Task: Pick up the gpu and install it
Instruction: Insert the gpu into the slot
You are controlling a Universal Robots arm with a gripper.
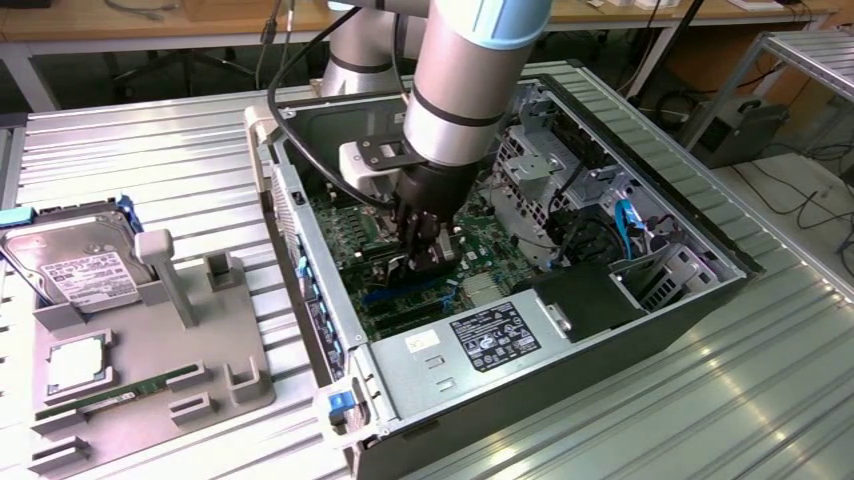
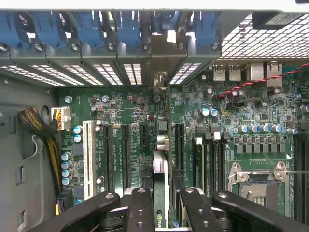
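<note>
Now the hand (image 2: 161, 203) is closed on the gpu (image 2: 161, 159), edge-on above the motherboard (image 2: 135, 111) slots inside the computer case (image 1: 694, 215) — a thin, stiff, likely light card, probably fragile, best gripped by its top edge.

One computer case (image 1: 694, 250), one robot arm (image 1: 467, 80), one hard drive (image 1: 74, 270), one grey holder tray (image 1: 147, 400) and one green memory stick (image 1: 114, 395) are counted.
</note>
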